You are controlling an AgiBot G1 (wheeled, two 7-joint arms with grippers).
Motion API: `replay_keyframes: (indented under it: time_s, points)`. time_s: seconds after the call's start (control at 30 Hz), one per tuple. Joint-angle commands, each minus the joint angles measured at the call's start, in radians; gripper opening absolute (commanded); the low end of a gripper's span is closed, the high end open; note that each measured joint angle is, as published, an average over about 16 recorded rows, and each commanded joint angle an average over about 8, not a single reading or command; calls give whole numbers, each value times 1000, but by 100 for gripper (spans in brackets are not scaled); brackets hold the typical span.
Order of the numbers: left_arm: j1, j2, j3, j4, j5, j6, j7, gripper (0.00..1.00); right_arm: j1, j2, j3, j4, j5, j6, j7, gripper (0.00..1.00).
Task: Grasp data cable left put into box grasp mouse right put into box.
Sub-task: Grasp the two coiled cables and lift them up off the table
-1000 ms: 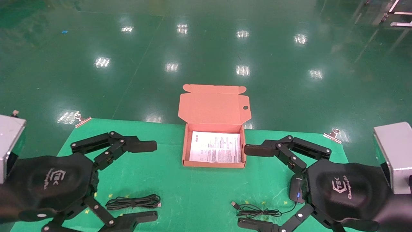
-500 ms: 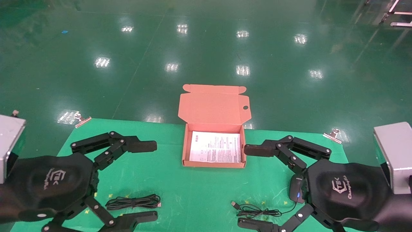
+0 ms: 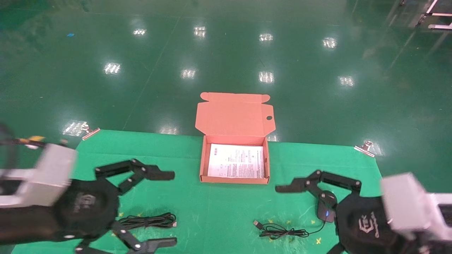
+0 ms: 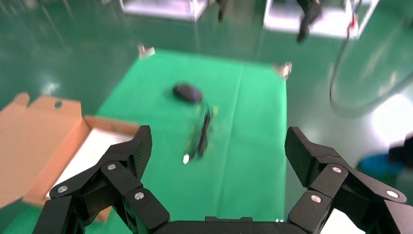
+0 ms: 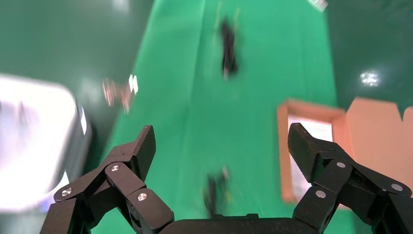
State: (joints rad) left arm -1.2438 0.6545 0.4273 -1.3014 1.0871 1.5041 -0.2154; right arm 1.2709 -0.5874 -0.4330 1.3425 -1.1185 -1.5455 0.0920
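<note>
While both arms hang high over the near edge of the worktop (image 3: 212, 211):
Left end effector (image 3: 169, 208): spread wide, empty, over the near left, the cable far below its fingers.
Right end effector (image 3: 300, 225): spread wide, empty, near right.
Cable (image 3: 146, 221): coiled flat, near left.
Mouse (image 3: 325, 211): near right, cord trailing left.
Box (image 3: 234, 180): open, far centre, printed sheet inside.
</note>
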Motion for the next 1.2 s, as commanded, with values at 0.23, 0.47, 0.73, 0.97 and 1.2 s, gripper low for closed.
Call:
replay_keyframes:
  time_s: [0.23,0.47,0.73,0.97,1.2]
  points:
    - [-159,81,139,-31,338,9,-3,100,208,-70,-216,12,-320,-24,-125,100]
    - [-200,145,225,-38,560,-33,28,100,295,-138,-378,13,-506,-4,-169,100]
    - [-176,177,277,-33,689,-74,22,100,293,-189,-452,12,-620,36,-159,100]
    - [-142,196,306,-11,763,-110,-4,100,254,-210,-482,9,-688,85,-125,100]
    - [-111,214,317,38,803,-155,-24,100,200,-214,-490,2,-726,150,-82,100]
